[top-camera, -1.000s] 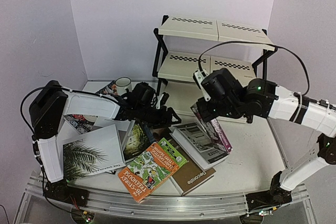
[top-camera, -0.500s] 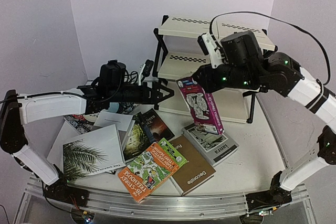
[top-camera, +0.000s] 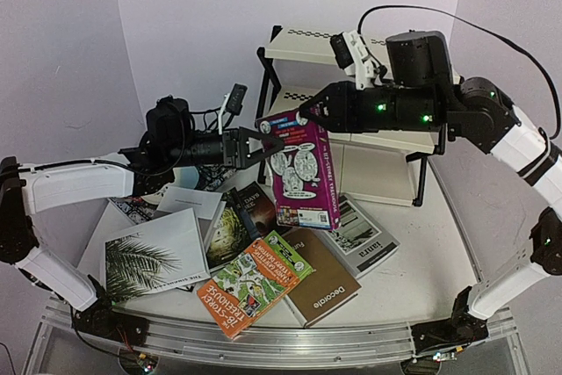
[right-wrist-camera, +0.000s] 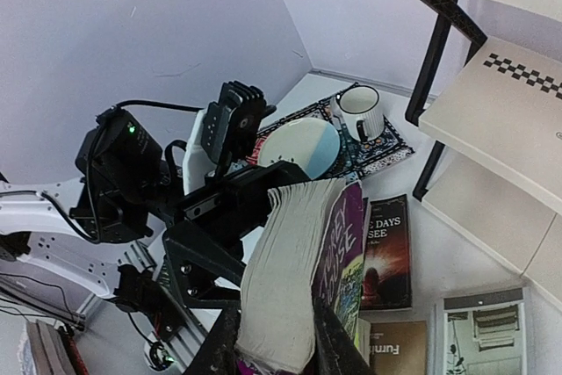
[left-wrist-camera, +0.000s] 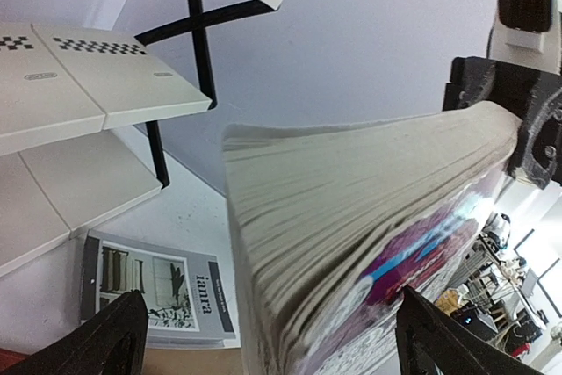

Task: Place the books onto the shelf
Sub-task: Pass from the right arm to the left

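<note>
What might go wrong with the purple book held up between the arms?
The right gripper pinches the purple book by its top edge only, so it may swing or slip. The left gripper, jaws open, straddles its page edge; releasing before it closes would drop it onto the books below.

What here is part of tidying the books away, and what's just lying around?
Part of the job: purple Treehouse book, orange Treehouse book, Decorate book, palm-leaf book, ianra book, shelf.
Just lying about: mug, bowl, patterned placemat.

Purple book (left-wrist-camera: pixel 351 243) — bottom cropped, wrist views.
</note>
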`<state>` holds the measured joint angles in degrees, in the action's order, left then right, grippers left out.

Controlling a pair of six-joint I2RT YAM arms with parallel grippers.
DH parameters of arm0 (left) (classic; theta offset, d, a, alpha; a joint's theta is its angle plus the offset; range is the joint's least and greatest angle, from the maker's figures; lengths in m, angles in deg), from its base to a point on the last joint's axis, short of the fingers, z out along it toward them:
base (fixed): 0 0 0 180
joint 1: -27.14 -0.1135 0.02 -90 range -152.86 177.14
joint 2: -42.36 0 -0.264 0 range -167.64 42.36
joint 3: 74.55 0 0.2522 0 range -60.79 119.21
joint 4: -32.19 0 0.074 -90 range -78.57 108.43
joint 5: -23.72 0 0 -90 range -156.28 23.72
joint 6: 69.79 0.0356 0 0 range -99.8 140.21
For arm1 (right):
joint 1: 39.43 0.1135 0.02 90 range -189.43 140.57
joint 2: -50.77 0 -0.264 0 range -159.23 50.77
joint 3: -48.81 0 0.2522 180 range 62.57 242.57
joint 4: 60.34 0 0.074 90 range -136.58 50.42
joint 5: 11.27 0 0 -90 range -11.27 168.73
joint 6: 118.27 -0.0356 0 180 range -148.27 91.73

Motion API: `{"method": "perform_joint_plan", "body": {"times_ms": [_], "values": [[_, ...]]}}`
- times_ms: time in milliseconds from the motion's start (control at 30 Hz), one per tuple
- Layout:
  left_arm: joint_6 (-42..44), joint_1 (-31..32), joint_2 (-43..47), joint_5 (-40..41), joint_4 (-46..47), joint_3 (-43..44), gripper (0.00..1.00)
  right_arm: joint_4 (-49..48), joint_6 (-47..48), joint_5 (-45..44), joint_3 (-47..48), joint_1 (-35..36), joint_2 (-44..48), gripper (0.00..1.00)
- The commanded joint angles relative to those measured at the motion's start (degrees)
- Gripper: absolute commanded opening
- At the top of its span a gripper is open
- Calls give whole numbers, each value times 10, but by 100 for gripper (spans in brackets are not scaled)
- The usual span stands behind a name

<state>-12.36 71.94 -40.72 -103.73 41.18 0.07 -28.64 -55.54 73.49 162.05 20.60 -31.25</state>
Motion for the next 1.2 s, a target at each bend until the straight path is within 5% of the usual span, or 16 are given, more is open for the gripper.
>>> {"method": "perform_joint_plan", "body": {"times_ms": [0, 167, 400, 533, 600, 700, 800, 1000, 1167], "values": [[-30, -2, 18, -78, 106, -7, 100, -98, -54, 41, 33, -1, 19, 0], [-62, -2, 16, -118, 155, -20, 86, -137, -81, 71, 14, -1, 27, 0], [-66, -6, 32, -105, 162, -35, 25, -146, -75, 36, -20, -2, 38, 1], [-64, -15, 57, -86, 162, -59, 1, -145, -55, -5, -65, -3, 58, 22], [-66, -20, 66, -83, 162, -68, 0, -145, -47, -24, -96, -4, 72, 36], [-72, -25, 76, -84, 162, -77, 0, -145, -28, -25, -136, -5, 97, 79], [-74, -29, 83, -86, 162, -80, 0, -144, -6, 6, -170, -5, 115, 98], [-83, -32, 84, -100, 162, -74, 0, -134, 15, 106, -228, -4, 141, 95], [-91, -32, 73, -117, 162, -65, 0, -101, 23, 110, -238, -5, 128, 80]]}}
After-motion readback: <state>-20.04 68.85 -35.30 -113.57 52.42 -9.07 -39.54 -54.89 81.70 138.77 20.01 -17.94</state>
